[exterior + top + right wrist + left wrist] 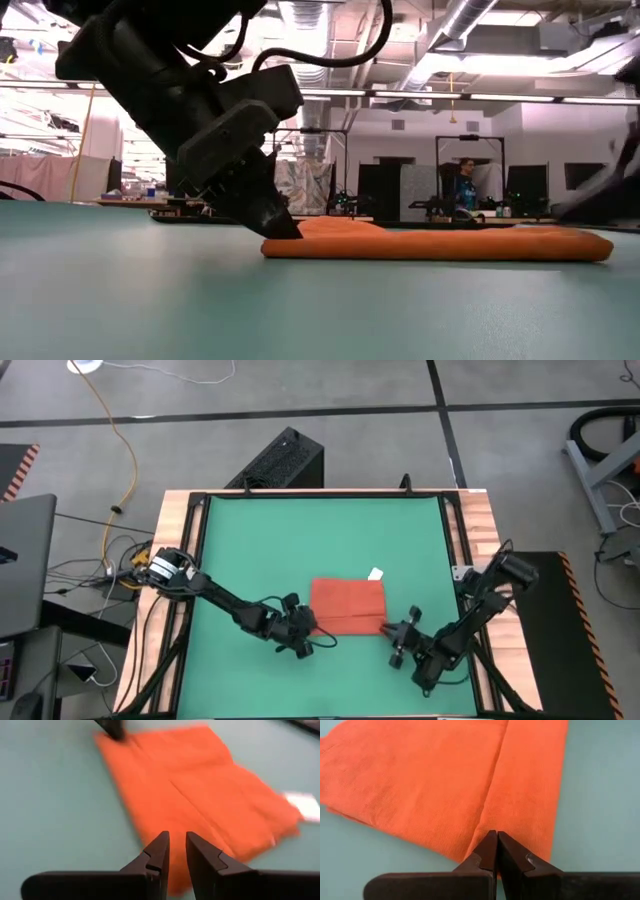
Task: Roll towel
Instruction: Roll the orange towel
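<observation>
The orange-red towel [348, 602] lies flat on the green mat, near the table's middle. Its white tag [376, 574] is at the far right corner. A strip along its near edge is folded over, and the flap's edge shows as a crease [492, 785]. My left gripper [312, 628] is shut at the towel's near left corner. My right gripper [392, 630] stands at the near right corner, its fingers [177, 840] a narrow gap apart over the cloth. I cannot tell if it touches. My left gripper meets the towel at the left end of the folded strip, where the crease [482, 827] reaches the towel's left edge. Its shut fingertips [285, 228] slant down from the table's left. The tips hide how many layers they have. The towel lies flat on the mat.
The mat [260, 550] sits in a black frame on a wooden table. A black box [285, 460] stands beyond the far edge, with cables and a laptop [20, 560] off the left side. A person [465, 185] stands far back in the room.
</observation>
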